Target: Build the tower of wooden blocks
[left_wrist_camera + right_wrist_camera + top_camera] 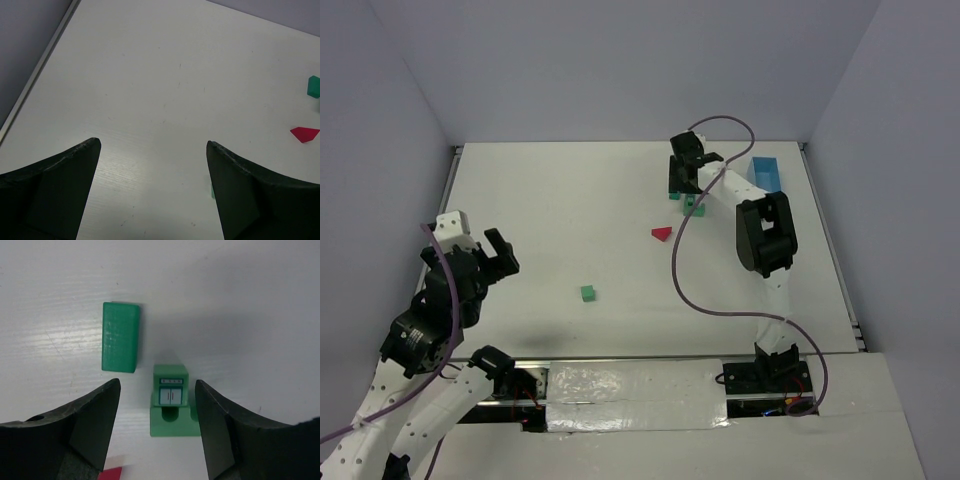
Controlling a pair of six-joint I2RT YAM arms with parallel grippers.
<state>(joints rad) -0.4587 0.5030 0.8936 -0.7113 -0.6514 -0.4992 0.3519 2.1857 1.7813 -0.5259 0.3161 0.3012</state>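
The desk [570, 210] is a flat white surface with faint wood grain. Three plain, pale grey-lavender panels enclose it: a back wall [620, 60] along the desk's far edge, and a left wall [370, 120] and a right wall [900, 110] along its sides. A thin metal rail [448, 180] borders the desk's left edge. Crinkled white sheeting [630, 395] covers the desk's near edge. Lighting is even and diffuse, and shadows on the desk are soft.

No word, brand or number could be read anywhere. The only marking was a white printed panel [170, 396] on the face of a small green block [170, 374]. It showed two door-like rectangles, with a strip of tiny marks above them, too small to make out.
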